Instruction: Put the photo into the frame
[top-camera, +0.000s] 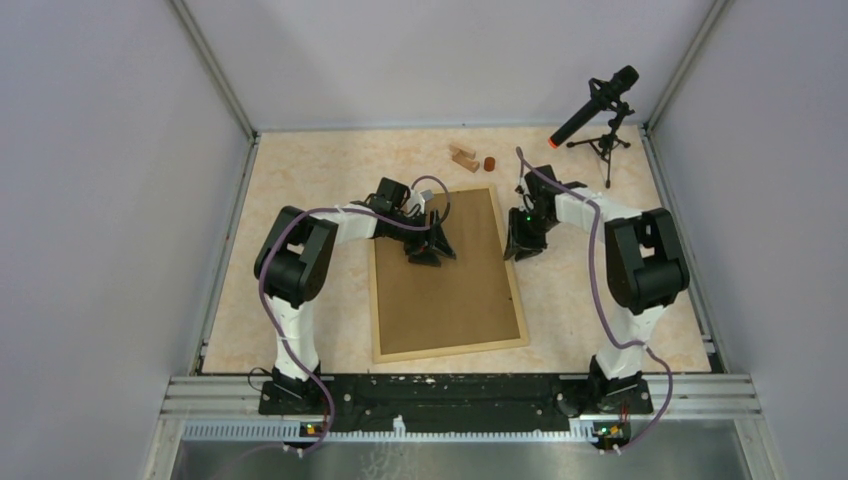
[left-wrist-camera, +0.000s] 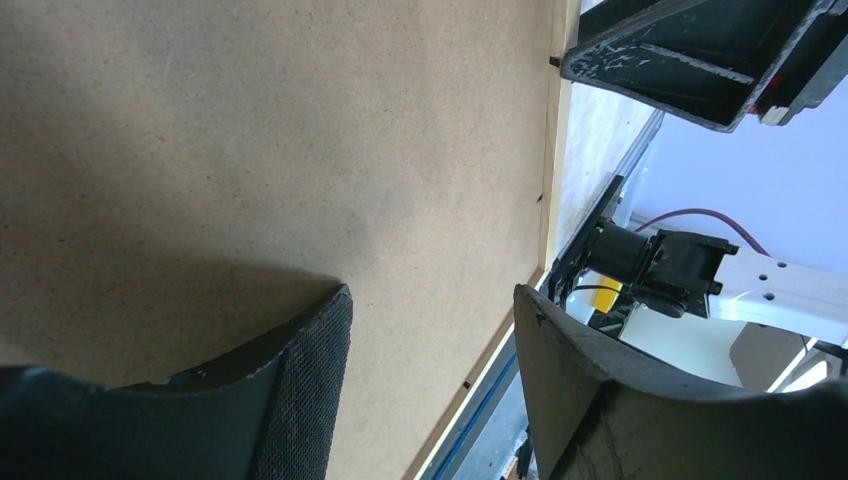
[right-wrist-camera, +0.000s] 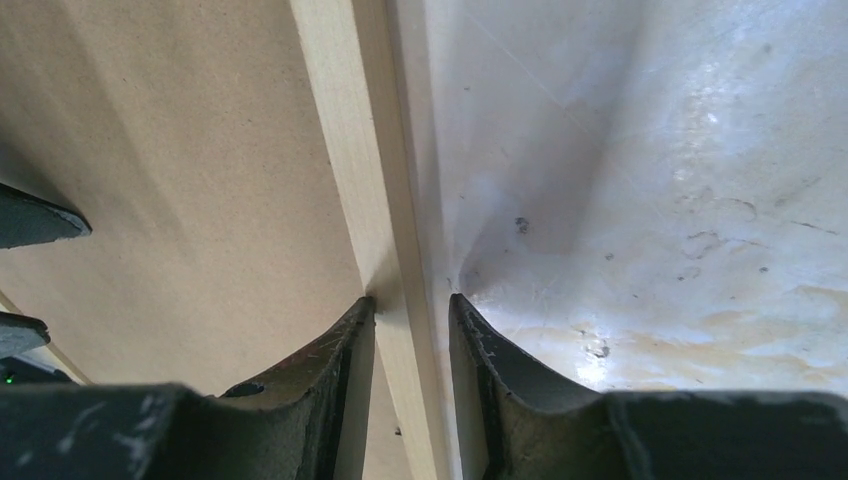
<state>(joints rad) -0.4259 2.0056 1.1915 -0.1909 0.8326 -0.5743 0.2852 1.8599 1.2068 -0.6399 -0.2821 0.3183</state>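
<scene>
Backing board faces up on the frame (top-camera: 447, 300), which lies flat on the table (top-camera: 300, 190) between the two arms, so its front is turned down and hidden. Its long axis runs from the near edge toward the far wall, with the far end swung slightly left.

The left gripper (top-camera: 432, 250) hangs over the far-left part of the board with its jaws spread wide and nothing between them. It and its arm cover the frame's far-left corner from above. The left wrist view shows a stretch of board and pale rail, with the right gripper and some table beyond.

The right gripper (top-camera: 520, 245) sits at the right rail (right-wrist-camera: 350, 150) near the middle of its length. In its wrist view one finger (right-wrist-camera: 345, 350) is on the board side and the other on the table side. Whether they actually pinch the rail I cannot tell, since shadow fills the narrow gap on the outer side.

Wooden blocks (top-camera: 463, 156) and a microphone (top-camera: 598, 105) stand well beyond the frame.
</scene>
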